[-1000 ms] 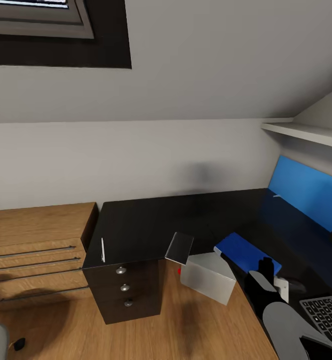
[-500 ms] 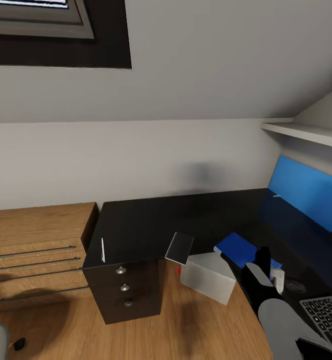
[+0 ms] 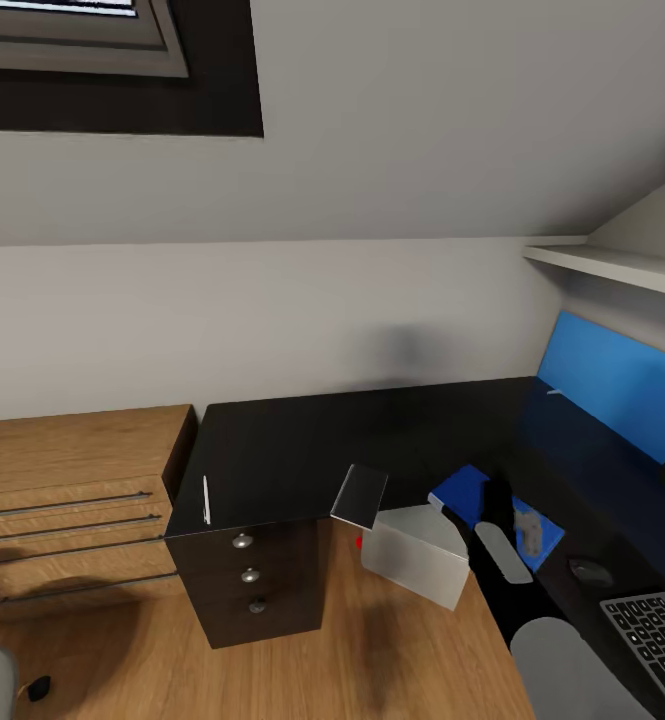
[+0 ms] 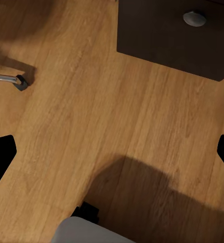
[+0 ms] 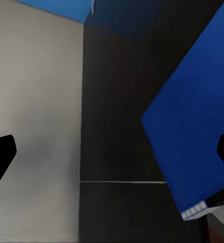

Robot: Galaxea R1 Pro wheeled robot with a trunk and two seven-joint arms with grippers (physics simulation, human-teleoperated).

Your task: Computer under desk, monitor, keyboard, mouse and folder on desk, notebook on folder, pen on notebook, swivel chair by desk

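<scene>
- Right claw (image 3: pixel 528 530) hangs over my blue folder (image 3: pixel 477 495), wide open, holding nothing.
- Left claw (image 4: pixel 112 152) is wide open over the wood floor (image 4: pixel 66 101).
- Pen (image 3: pixel 206 498) lies on the desk (image 3: pixel 292 455).

A grey sloped ceiling (image 3: pixel 422 110) holds a black-framed skylight (image 3: pixel 102 60) at upper left; a wooden cabinet (image 3: pixel 72 480) stands lower left on the wood floor (image 3: pixel 372 650).

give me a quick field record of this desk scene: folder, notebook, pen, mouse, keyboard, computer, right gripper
folder: flat on desk
notebook: tilted at desk's front edge
pen: on desk above drawer unit
mouse: on desk, beside keyboard
computer: on floor by desk
right gripper: over folder, jaws open
</scene>
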